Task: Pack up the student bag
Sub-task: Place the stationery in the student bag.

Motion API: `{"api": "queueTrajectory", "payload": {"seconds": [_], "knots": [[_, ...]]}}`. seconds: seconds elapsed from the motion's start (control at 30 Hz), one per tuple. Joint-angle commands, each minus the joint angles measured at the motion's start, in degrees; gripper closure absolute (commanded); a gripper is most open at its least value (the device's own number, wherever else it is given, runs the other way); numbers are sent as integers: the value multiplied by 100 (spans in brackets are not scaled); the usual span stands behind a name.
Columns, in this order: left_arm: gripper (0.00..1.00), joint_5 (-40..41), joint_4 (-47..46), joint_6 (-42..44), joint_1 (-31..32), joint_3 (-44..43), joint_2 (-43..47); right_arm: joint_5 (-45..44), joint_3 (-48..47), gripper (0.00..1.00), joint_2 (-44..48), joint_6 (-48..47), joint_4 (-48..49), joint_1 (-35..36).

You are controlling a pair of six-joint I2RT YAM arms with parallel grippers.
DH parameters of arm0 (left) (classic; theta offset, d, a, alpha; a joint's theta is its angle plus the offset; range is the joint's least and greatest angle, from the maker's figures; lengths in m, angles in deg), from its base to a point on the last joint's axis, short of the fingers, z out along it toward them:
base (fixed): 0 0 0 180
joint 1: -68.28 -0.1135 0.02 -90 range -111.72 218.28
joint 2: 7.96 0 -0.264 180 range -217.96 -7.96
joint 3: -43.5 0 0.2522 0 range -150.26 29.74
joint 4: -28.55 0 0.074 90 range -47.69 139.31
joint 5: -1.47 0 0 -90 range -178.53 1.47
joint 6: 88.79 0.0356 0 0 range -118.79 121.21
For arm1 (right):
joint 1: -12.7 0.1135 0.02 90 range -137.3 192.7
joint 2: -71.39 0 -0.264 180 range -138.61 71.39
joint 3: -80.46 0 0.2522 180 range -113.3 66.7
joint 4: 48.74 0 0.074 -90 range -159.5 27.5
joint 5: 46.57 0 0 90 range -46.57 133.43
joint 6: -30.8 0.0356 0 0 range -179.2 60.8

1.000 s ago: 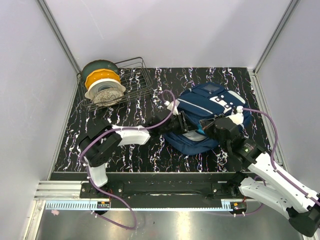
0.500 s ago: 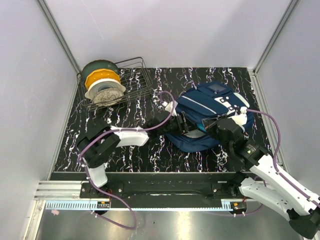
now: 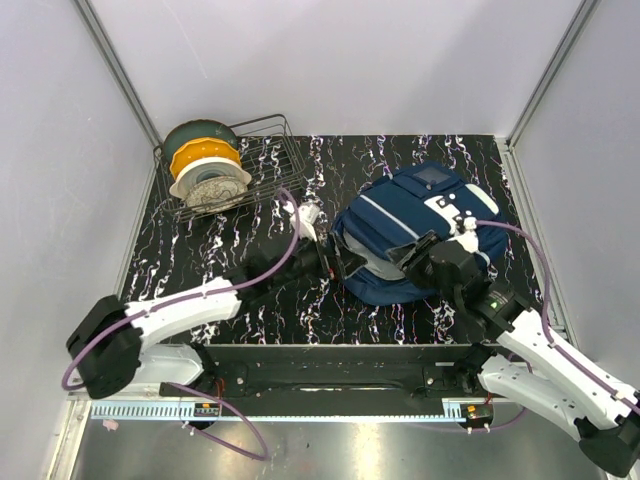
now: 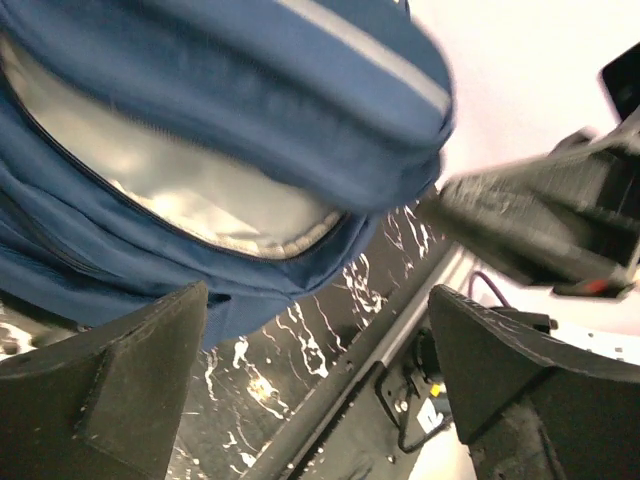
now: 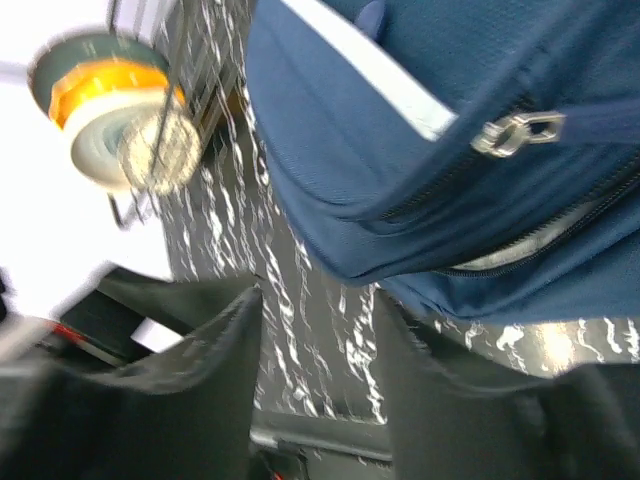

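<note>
From where I stand, the student bag [image 3: 425,215] lies flat on the right half of the tabletop [image 3: 250,215]. Its long axis runs from the near left up to the far right, with the white-patched pockets toward the far end.

The mouth is at the near-left end. The left wrist view shows it gaping a little, with the light grey lining [image 4: 190,190] showing under the upper flap.

The left gripper [image 3: 338,262] is held well up, just beside that end, so the bag is directly to its right. Its fingers are spread wide with nothing between them, and I don't see them touching the fabric.

The right gripper [image 3: 415,255] hangs over the near edge of the bag, coming in from the near right. Its fingers stand partly apart, and only tabletop shows in the gap, so it isn't holding anything either. A metal zipper pull [image 5: 515,132] shows in its wrist view, up and to the right of its fingers, on the seam that runs along the opening.

So the mouth lies between the two arms. The left one faces straight into it, and the right one is closer to the zipper. If the bag is to be closed next, I'd guess the right arm has the shorter reach to that pull, while the left could steady the near-left corner.

Well apart at the far left, a wire dish rack [image 3: 270,160] holds stacked bowls [image 3: 205,165].
</note>
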State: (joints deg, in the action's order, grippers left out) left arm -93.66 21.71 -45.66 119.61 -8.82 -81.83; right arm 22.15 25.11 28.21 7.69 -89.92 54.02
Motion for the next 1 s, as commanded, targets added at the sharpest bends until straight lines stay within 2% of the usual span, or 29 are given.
{"api": "queueTrajectory", "payload": {"seconds": [0.0,0.07,0.1,0.17,0.23,0.37,0.47,0.57,0.7,0.87,0.97], "knots": [[1,785,1057,1099,-254,-581,636,1441,299,40,335,183,-192,95],[1,549,1242,1232,-702,-783,646,1548,423,37,502,437,-623,95],[1,261,1295,1355,-877,-871,584,1513,440,31,730,508,-868,95],[1,-277,1470,1548,-1317,-1212,260,1145,484,24,977,675,-1098,95],[1,-716,1576,1742,-1547,-1451,-136,565,441,11,1267,938,-1511,95],[1,-1244,1910,2164,-1714,-2311,-865,-279,195,5,1391,1501,-2398,95],[1,-1666,1744,2086,-1889,-2524,-1322,-772,-95,0,1190,1950,-3285,95],[1,-1965,1708,2181,-1978,-2726,-1709,-1141,-184,0,1040,2345,-3936,95],[1,-2317,1797,2367,-1995,-3078,-2386,-1370,131,0,1276,2372,-3508,95],[1,-2588,1059,2139,-2083,-2946,-2746,-1511,405,0,1654,2031,-2824,95],[1,-2765,689,1972,-2101,-2911,-2983,-1441,423,0,1550,1845,-2690,95]]}}
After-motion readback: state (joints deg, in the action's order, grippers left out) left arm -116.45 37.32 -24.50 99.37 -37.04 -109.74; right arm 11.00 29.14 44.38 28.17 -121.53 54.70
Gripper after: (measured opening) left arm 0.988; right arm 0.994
